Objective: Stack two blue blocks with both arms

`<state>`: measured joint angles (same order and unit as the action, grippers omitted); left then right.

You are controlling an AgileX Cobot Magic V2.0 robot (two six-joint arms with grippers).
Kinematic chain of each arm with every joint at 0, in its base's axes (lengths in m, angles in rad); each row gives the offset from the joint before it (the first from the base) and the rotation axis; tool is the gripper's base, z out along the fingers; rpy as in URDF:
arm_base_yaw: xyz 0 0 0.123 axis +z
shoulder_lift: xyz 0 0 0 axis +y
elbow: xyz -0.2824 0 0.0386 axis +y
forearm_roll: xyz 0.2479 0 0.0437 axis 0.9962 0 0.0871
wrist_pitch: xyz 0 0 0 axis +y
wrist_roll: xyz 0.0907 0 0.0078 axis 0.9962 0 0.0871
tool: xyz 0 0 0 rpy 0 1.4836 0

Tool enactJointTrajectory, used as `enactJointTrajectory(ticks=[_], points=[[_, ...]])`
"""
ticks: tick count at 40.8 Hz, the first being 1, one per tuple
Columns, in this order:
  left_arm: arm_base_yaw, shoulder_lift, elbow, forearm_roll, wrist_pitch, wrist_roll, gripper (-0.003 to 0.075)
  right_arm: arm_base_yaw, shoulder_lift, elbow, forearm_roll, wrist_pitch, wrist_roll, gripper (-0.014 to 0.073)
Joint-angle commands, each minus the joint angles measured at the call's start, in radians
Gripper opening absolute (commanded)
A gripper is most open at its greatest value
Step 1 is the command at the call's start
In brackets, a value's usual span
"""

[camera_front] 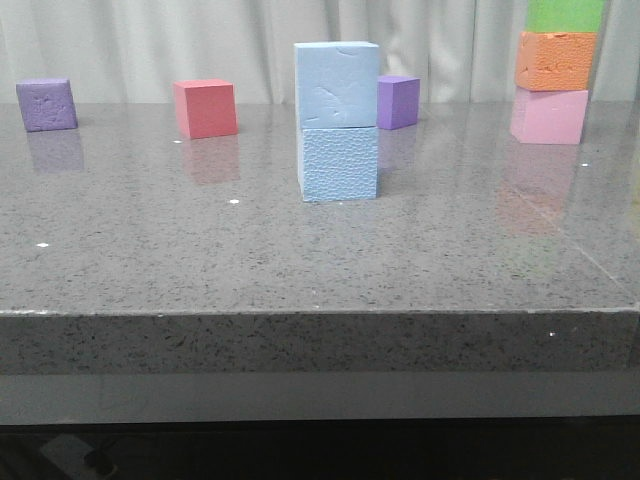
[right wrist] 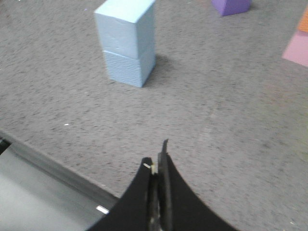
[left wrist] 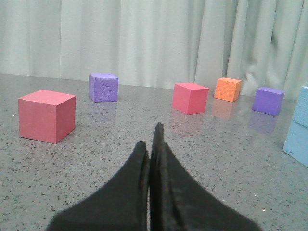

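Observation:
Two pale blue blocks stand stacked in the middle of the table: the upper blue block rests squarely on the lower blue block. The stack also shows in the right wrist view and cut off at the edge of the left wrist view. Neither arm shows in the front view. My left gripper is shut and empty, low over the table, away from the stack. My right gripper is shut and empty, over the table's front edge, well short of the stack.
A purple cube and a red cube sit at the back left. A small purple cube stands behind the stack. A green, orange and pink tower stands at the back right. The table's front edge runs across.

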<state>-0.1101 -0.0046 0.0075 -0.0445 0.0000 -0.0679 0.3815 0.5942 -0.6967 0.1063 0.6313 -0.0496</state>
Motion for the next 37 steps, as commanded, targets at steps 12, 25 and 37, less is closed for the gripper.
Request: enactJointTrajectory(ticks=[12,25,37], points=[[-0.005,-0.018,0.001,-0.009,-0.078,-0.008,-0.002,-0.293,-0.428,0.445,-0.015,-0.479,-0.007,-0.0119],[-0.005,-0.018,0.001,-0.009,-0.078,-0.008,-0.002,-0.372,-0.622,0.718,-0.015,-0.652,-0.007,-0.0119],[-0.005,-0.018,0.001,-0.009,-0.078,-0.008,-0.002,-0.384,-0.623,0.718,-0.015,-0.631,-0.007,-0.0119]])
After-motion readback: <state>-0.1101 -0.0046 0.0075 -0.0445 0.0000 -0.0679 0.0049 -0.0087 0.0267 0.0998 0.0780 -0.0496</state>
